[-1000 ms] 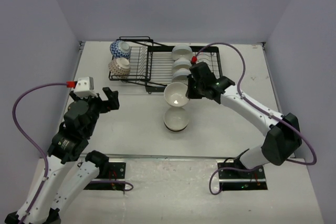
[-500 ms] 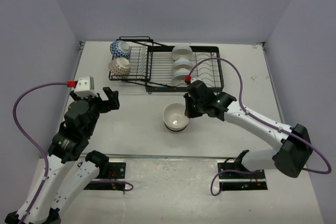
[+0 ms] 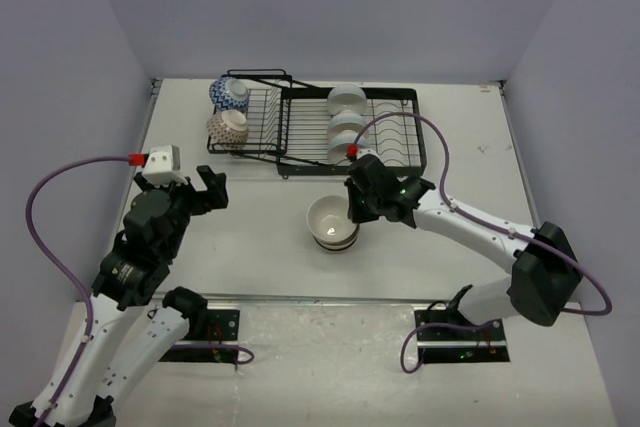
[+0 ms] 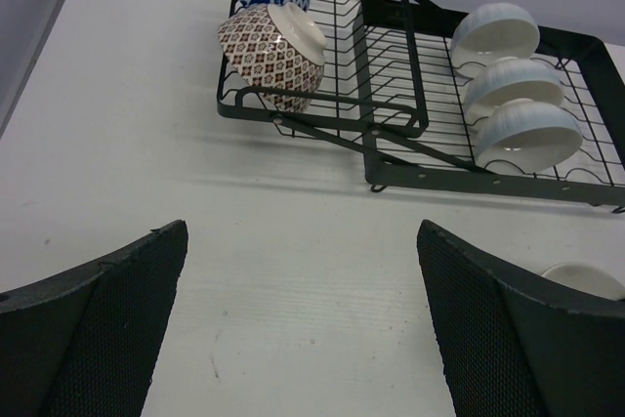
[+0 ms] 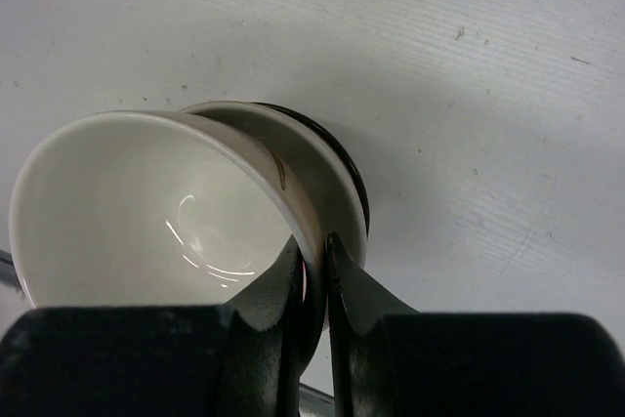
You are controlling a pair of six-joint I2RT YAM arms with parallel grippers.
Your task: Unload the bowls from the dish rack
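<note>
The black wire dish rack (image 3: 305, 127) stands at the back of the table. Three white bowls (image 3: 345, 121) stand in its slots. A blue-and-white bowl (image 3: 229, 93) and a brown patterned bowl (image 3: 227, 127) rest in its left section. My right gripper (image 3: 352, 209) is shut on the rim of a white bowl (image 5: 146, 202). That bowl sits tilted in a dark-banded bowl (image 5: 332, 168) on the table in front of the rack. My left gripper (image 3: 205, 190) hovers open over the left of the table, nothing between its fingers (image 4: 107, 310).
The left wrist view shows the rack (image 4: 391, 46) ahead, with the patterned bowls (image 4: 271, 54) left and the white bowls (image 4: 513, 85) right. A purple cable loops over the rack's right part (image 3: 400, 122). Walls close in the table.
My right gripper has carried the white bowl from the rack's front edge down and nearer, into the banded bowl on the table. The left arm has not moved.
</note>
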